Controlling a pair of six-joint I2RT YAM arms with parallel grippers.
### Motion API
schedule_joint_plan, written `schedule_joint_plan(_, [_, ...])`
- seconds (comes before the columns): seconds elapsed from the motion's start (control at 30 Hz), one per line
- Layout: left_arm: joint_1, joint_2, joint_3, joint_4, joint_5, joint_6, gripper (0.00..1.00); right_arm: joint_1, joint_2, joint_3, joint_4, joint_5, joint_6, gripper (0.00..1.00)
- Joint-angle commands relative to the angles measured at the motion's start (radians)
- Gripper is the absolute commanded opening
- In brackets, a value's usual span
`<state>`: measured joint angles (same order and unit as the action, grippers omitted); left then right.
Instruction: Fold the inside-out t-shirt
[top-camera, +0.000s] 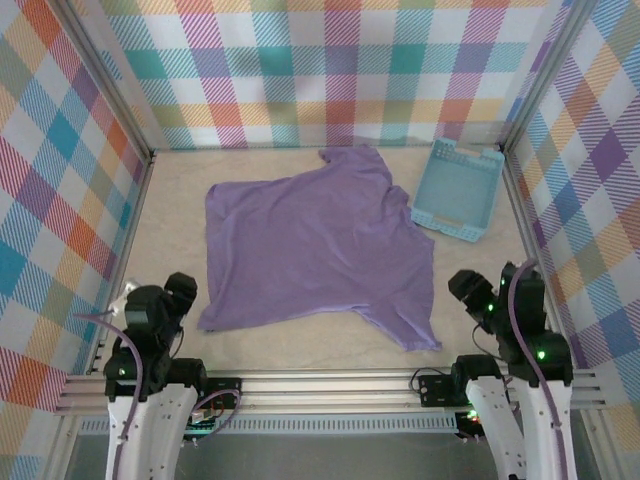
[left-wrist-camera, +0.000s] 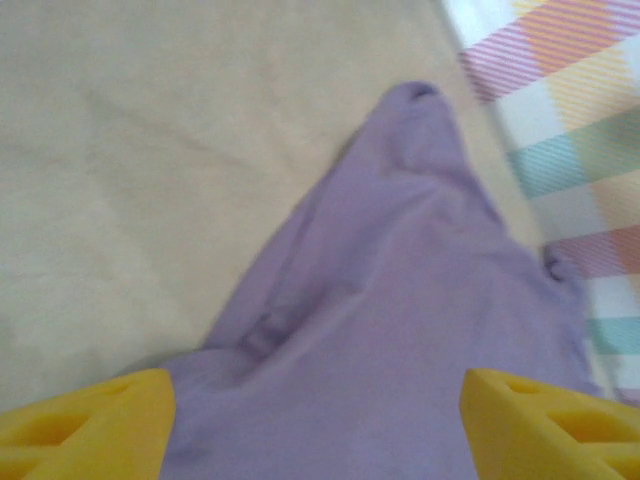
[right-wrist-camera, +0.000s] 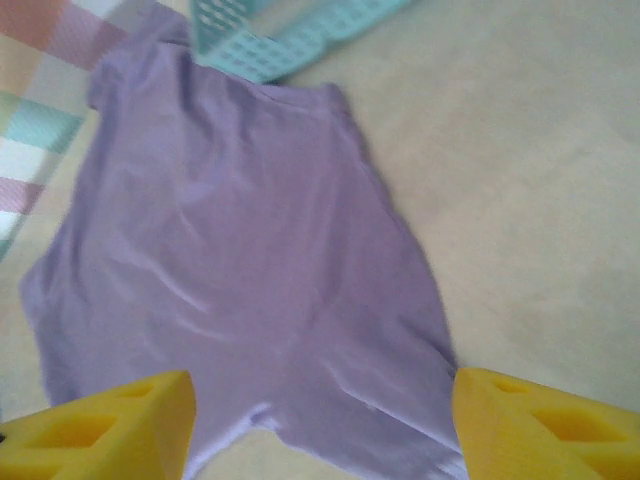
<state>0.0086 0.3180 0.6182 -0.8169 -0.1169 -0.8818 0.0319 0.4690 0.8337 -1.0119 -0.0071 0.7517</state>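
Hovering above the near-left part of the tabletop (top-camera: 170, 210), the left pincer (left-wrist-camera: 315, 425) stood spread wide and empty, its yellow fingers (left-wrist-camera: 90, 425) framing cloth without touching it. The t-shirt (top-camera: 310, 250) lay just ahead and to its right. It was opened out nearly flat across the middle of the tabletop, skewed, with one near corner just beside this pincer. In the left wrist view the fabric ran away from the fingers to a narrow tip, rumpled in low folds. The shirt's long axis seemed to run diagonally, from that near-left corner toward the far right. There an edge reached the basket (top-camera: 458, 190), and whether they touched could not be told. A second near corner trailed toward the right arm. The right pincer (right-wrist-camera: 320, 425) was likewise spread and empty, with the shirt ahead and to its left. Each arm had a near corner close by, the left perhaps nearer. No fold showed yet, and a first grasp would likely reach past those two corners.
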Motion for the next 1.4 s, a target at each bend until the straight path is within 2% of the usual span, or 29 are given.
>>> schedule_joint_plan(0.0, [-0.008,0.229,0.047,0.215,0.223,0.065,0.75,0.002,0.153,0.024,0.204,-0.156,-0.078,0.7])
schedule_joint_plan(0.07, [-0.049,0.374,0.077,0.274,0.276,0.09,0.76,0.068,0.264,0.024,0.304,-0.197,-0.094,0.72])
schedule_joint_plan(0.17, [-0.169,0.59,0.147,0.311,0.222,0.156,0.77,0.264,0.472,0.076,0.407,-0.074,-0.144,0.74])
schedule_joint_plan(0.27, [-0.255,0.773,0.183,0.384,0.2,0.178,0.78,0.387,0.731,0.186,0.478,-0.087,-0.189,0.75])
schedule_joint_plan(0.47, [-0.283,1.052,0.216,0.491,0.209,0.182,0.79,0.468,1.173,0.446,0.517,-0.134,-0.25,0.75])
schedule_joint_plan(0.63, [-0.276,1.168,0.219,0.481,0.162,0.199,0.81,0.469,1.39,0.562,0.511,-0.081,-0.259,0.76])
schedule_joint_plan(0.77, [-0.209,1.188,0.225,0.478,0.166,0.206,0.81,0.445,1.458,0.536,0.531,-0.065,-0.237,0.75])
schedule_joint_plan(0.9, [-0.117,1.239,0.415,0.387,0.076,0.229,0.85,0.421,1.461,0.453,0.559,-0.036,-0.205,0.74])
schedule_joint_plan(1.03, [-0.056,1.423,0.709,0.288,-0.031,0.226,0.86,0.402,1.455,0.377,0.565,-0.01,-0.169,0.73])
schedule_joint_plan(1.17, [-0.001,1.633,0.96,0.232,-0.003,0.201,0.86,0.385,1.424,0.29,0.591,-0.006,-0.12,0.72])
schedule_joint_plan(1.37, [0.006,1.921,1.324,0.117,0.009,0.195,0.87,0.379,1.36,0.165,0.619,0.009,-0.067,0.72])
